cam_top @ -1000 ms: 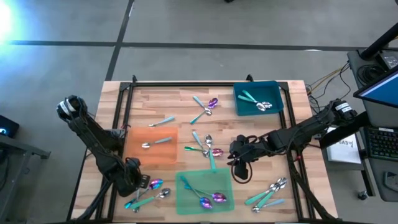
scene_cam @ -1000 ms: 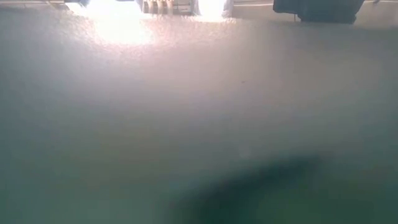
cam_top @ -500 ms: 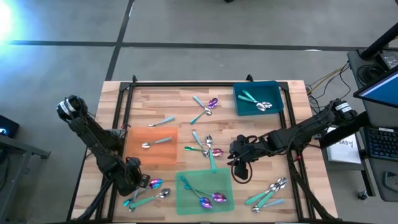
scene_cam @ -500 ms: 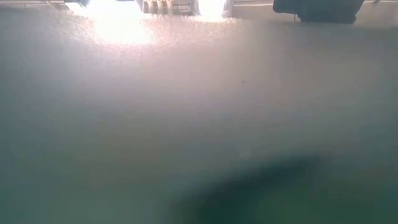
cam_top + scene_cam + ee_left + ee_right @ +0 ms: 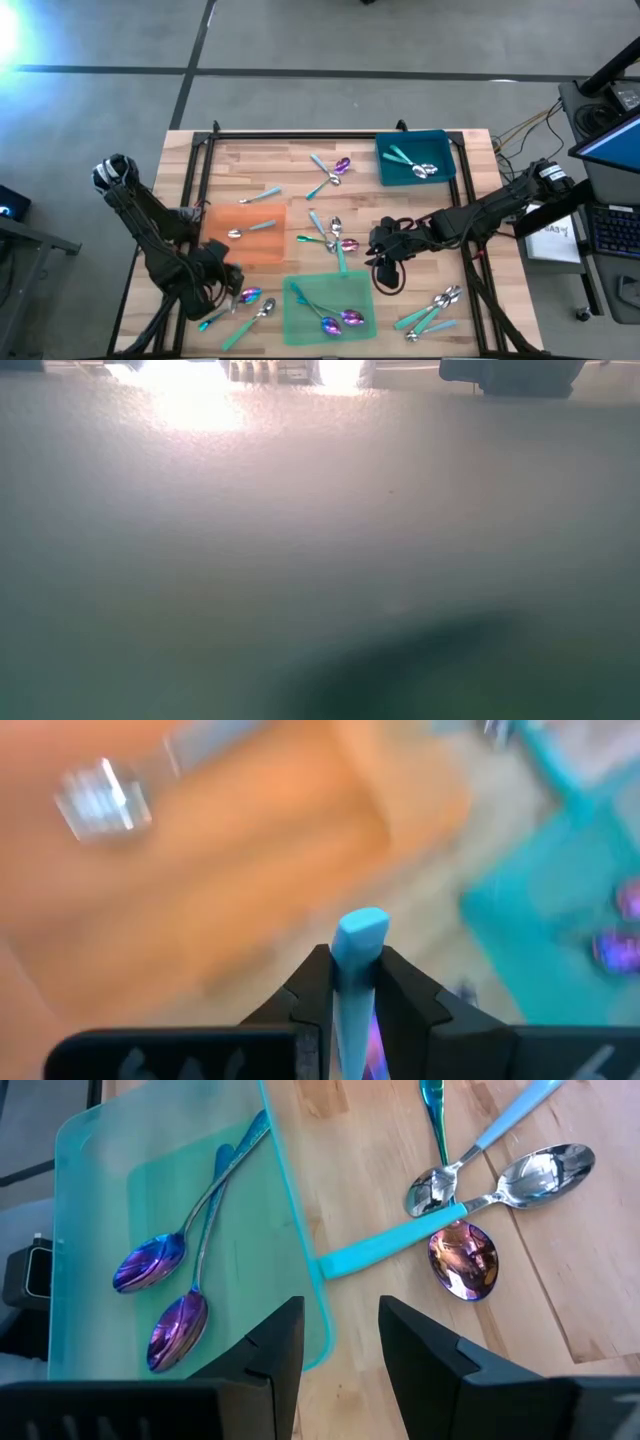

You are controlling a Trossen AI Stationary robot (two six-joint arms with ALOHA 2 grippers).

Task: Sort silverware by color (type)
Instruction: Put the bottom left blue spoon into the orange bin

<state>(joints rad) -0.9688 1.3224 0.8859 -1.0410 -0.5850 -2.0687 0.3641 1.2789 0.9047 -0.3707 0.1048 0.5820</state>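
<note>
The silverware lies scattered over the wooden table. My left gripper [image 5: 228, 283] [image 5: 355, 960] is above the near left corner, shut on a spoon with a pale blue handle [image 5: 360, 932]. Beside it lie a purple-headed spoon [image 5: 250, 296] and a silver one with a teal handle [image 5: 262, 310]. My right gripper [image 5: 385, 258] [image 5: 340, 1342] hangs open over the table's middle, above the far right edge of the green mat [image 5: 120, 1220]. Two purple spoons [image 5: 150, 1265] lie on that mat. One silver spoon [image 5: 236, 233] lies on the orange mat [image 5: 262, 245]. My left gripper pinches the pale blue handle between its two fingers, close to its free end [image 5: 358, 952], which sticks out a little past the fingertips. The handle runs along the fingers. The gripper points slanting down, and the rest of the spoon is hidden behind the fingers.
A teal bin [image 5: 440, 145] at the far right holds spoons. More spoons lie at the far middle [image 5: 330, 172], at the table's centre [image 5: 330, 238] [image 5: 465, 1260] and at the near right [image 5: 435, 310]. The low view shows only haze.
My left gripper has risen from the table at the near left and rolled its wrist. The spoons beside it have shifted; the silver one now lies with its teal handle pointing toward the near edge.
</note>
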